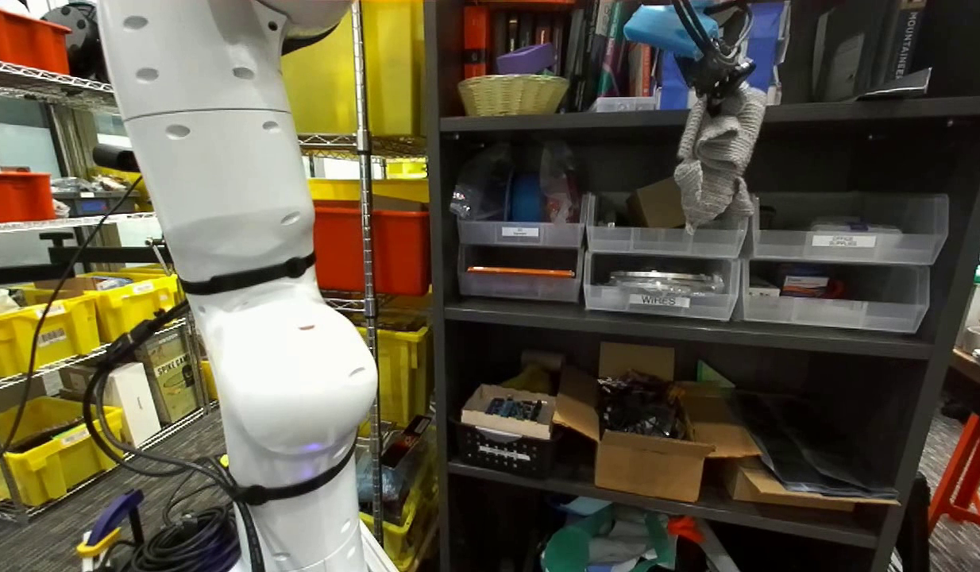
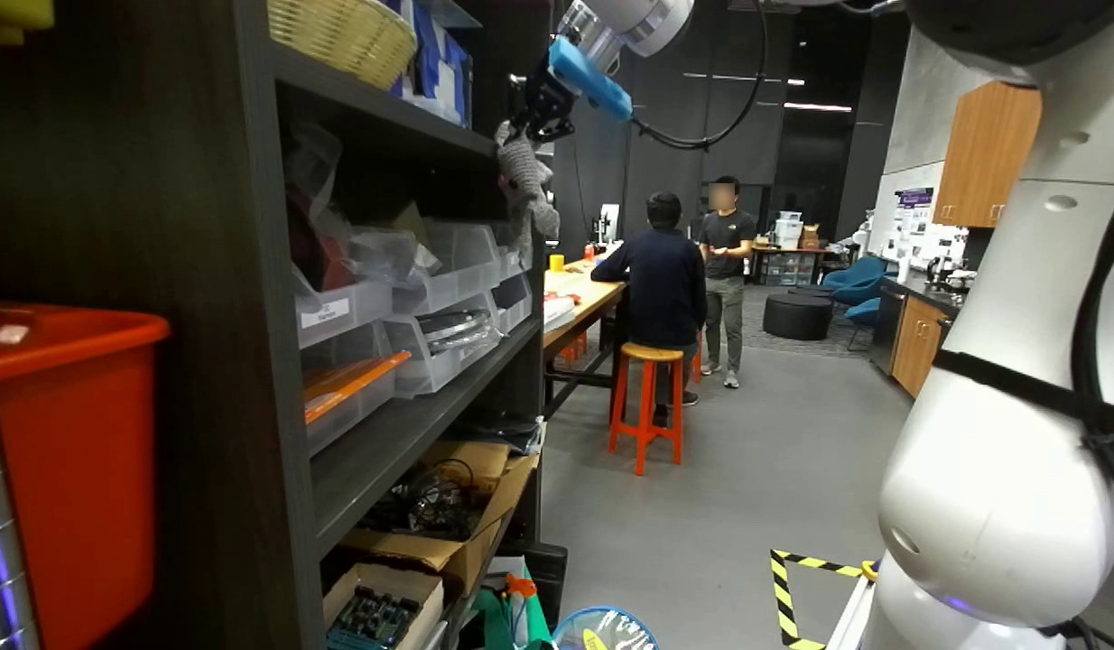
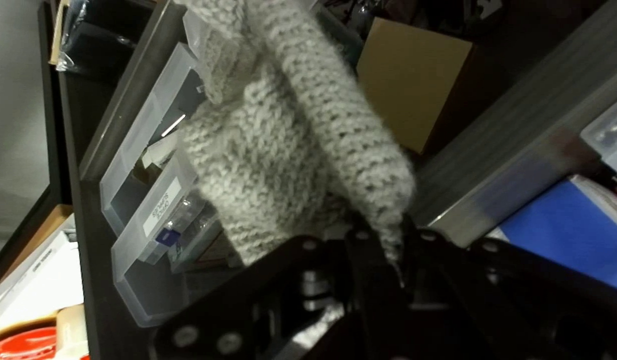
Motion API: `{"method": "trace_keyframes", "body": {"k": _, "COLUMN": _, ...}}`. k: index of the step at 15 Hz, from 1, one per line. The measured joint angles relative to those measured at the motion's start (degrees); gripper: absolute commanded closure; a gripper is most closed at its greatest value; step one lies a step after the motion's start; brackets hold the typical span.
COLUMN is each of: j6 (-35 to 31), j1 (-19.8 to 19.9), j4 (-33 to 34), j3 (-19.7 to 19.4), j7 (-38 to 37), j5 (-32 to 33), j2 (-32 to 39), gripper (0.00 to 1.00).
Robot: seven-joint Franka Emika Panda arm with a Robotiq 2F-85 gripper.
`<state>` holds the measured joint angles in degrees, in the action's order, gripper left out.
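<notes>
My gripper [image 1: 718,94] is shut on a grey knitted cloth [image 1: 720,155], pinching its upper end. The cloth hangs crumpled below the fingers, in front of the dark shelf unit [image 1: 688,326] and the clear bins. In an exterior view the gripper [image 2: 532,125] and cloth [image 2: 524,176] are at the shelf's front edge, beside the upper board. In the wrist view the cloth [image 3: 273,165] narrows between the black fingers [image 3: 388,235] and hides part of the bins. The clear upper middle bin [image 1: 657,240], holding a cardboard box [image 3: 413,80], is behind the cloth's lower end.
An office supplies bin [image 1: 784,248] and a wires bin [image 1: 609,300] stand on the same shelf. A wicker basket [image 1: 512,97] and books are above; an open cardboard box [image 1: 649,469] is below. A person sits on an orange stool [image 2: 649,354] beyond the shelf.
</notes>
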<state>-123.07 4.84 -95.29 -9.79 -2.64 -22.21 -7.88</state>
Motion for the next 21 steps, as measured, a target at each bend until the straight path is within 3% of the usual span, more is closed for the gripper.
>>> {"method": "trace_keyframes", "body": {"k": 8, "j6": 4.41, "j1": -0.12, "j4": 0.05, "j3": 1.83, "j7": 0.4, "j5": 0.0, "j2": 0.02, "gripper": 0.97}}
{"method": "trace_keyframes", "body": {"k": 21, "j6": 1.65, "j1": -1.76, "j4": -7.61, "j3": 5.12, "j7": 5.55, "j5": 2.08, "j2": -4.24, "gripper": 0.97}}
